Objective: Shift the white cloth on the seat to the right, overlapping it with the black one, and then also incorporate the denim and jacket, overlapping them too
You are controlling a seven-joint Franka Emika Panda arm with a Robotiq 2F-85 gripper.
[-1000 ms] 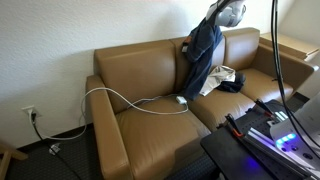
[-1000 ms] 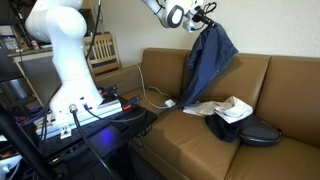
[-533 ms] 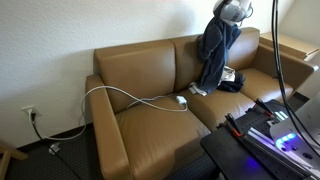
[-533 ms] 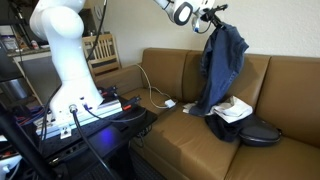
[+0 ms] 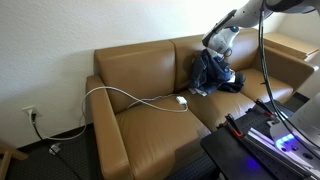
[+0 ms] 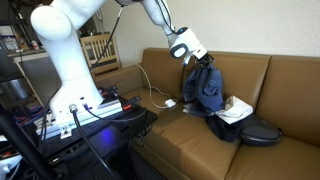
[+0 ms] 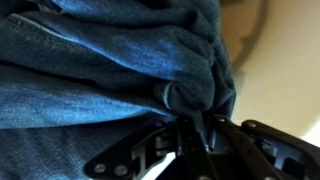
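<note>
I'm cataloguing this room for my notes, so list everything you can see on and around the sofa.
sofa: one, tan-brown, against the wall.
cable: one, white, trailing across the seat cushions.
denim garment: one, blue, bunched under the gripper, before the backrest.
white cloth: one, off-white, on the seat beside the denim garment.
black garment: one, black, partly under the white cloth.
chair: one, brown wood, beyond the arm's base.
arm: one, white, reaching over the sofa.
gripper: one, dark, shut on the denim garment.
</note>
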